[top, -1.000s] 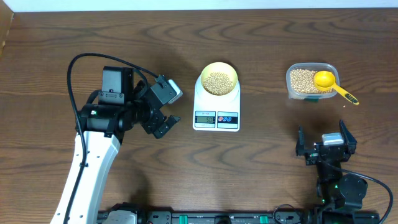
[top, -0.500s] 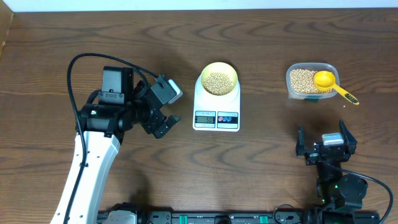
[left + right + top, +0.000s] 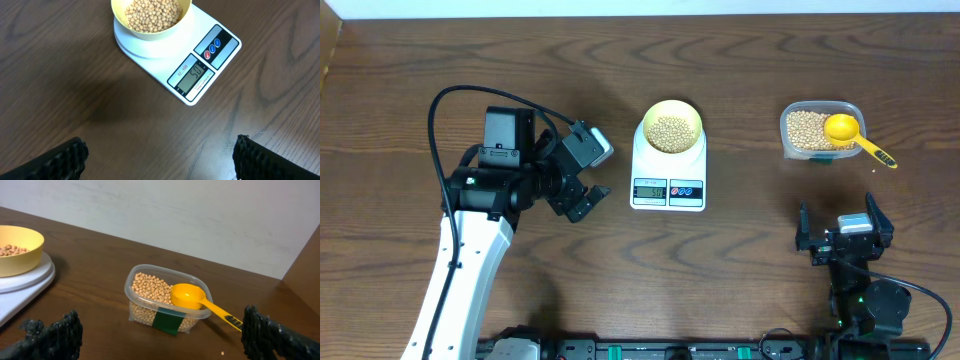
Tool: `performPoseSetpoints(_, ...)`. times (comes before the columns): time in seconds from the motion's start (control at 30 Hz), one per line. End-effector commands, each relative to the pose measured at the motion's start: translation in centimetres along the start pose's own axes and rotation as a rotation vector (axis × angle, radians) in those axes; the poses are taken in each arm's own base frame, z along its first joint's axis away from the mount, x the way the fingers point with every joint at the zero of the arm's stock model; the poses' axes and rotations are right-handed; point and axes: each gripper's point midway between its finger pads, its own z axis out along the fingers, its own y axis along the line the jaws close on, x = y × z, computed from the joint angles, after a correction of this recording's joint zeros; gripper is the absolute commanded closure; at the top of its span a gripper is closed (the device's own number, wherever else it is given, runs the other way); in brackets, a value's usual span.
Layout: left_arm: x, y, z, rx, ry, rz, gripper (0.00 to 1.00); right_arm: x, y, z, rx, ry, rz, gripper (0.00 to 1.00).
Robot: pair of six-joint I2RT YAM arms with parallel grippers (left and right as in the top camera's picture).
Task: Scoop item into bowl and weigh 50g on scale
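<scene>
The small round pale-yellow plastic bowl (image 3: pixel 672 128) sits on the flat white rectangular digital scale (image 3: pixel 696 165), partly filled with small tan beans (image 3: pixel 152 12); the grey display (image 3: pixel 194 77) appears to read fifty, so the weighing looks done; the left fingers (image 3: pixel 60 160) stand wide apart and empty beside the scale; the right fingers (image 3: pixel 55 335) are equally wide, holding nothing, near the clear plastic tub (image 3: pixel 140 312) on which the yellow long-handled scoop (image 3: pixel 189 296) rests; a careless left-arm move could nudge the scale and upset the reading; a knock to the overhanging scoop handle could scatter beans across the table (image 3: pixel 740 270).
</scene>
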Motion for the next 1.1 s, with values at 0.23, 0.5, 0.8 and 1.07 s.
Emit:
performPoseSetpoints(0.23, 0.13, -0.05, 0.01, 0.003, 0.002, 0.01, 0.05, -0.03, 0.27, -0.02, -0.013, -0.004, 0.013, 0.01)
performPoseSetpoints(0.5, 0.13, -0.04, 0.01, 0.002, 0.002, 0.01, 0.05, -0.03, 0.27, -0.02, -0.013, -0.004, 0.013, 0.01)
performPoseSetpoints(0.8, 0.11, -0.06, -0.04, 0.002, 0.001, 0.01, 0.05, -0.03, 0.27, -0.02, -0.013, -0.004, 0.013, 0.01)
performPoseSetpoints(1.07, 0.51, -0.77, -0.59, -0.008, -0.011, 0.017, 0.05, -0.04, 0.28, -0.03, -0.014, -0.004, 0.013, 0.01)
